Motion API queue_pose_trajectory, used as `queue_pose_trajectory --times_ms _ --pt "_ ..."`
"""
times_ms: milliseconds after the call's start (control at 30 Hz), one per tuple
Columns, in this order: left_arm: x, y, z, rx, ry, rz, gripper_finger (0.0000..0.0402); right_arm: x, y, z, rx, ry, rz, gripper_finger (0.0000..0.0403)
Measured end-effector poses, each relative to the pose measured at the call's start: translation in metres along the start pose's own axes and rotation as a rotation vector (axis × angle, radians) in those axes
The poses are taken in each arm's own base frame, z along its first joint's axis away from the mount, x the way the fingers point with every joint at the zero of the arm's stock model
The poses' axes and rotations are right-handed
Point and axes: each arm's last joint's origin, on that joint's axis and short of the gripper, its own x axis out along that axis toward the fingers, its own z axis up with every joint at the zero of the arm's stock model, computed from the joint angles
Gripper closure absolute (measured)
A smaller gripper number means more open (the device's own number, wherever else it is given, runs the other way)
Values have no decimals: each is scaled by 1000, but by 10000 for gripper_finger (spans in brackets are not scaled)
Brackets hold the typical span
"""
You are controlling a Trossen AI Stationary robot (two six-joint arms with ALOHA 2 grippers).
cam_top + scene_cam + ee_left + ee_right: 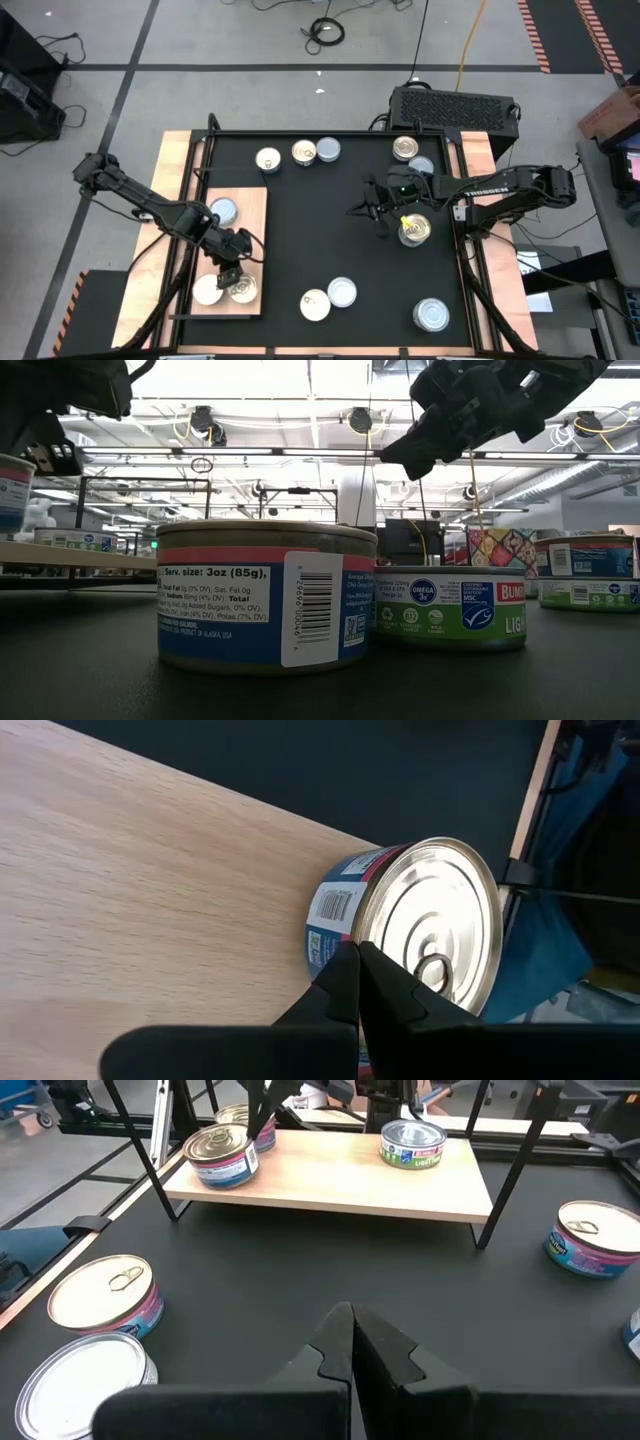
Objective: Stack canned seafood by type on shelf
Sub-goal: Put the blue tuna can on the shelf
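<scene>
Left gripper [232,272], jaws closed and empty, over near-end shelf [255,205] tins [243,289], probably just placed there by type. Right gripper [378,212], jaws closed, empty, mid-tabletop.

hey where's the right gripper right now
In the high view the right gripper hangs shut over the black mat, right of centre, just left of a gold-topped can, empty.

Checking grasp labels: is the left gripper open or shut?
Shut. The left gripper has its fingers pressed together, empty, beside a can on the shelf.
</scene>
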Motion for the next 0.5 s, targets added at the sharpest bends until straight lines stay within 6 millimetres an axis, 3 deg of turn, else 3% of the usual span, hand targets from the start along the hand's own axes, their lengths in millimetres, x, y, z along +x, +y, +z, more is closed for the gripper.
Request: queue_pose_trajectory --times_ms 500 --pt "0 0 0 8 -14 11 364 0 0 2 -6 -18 -1 403"
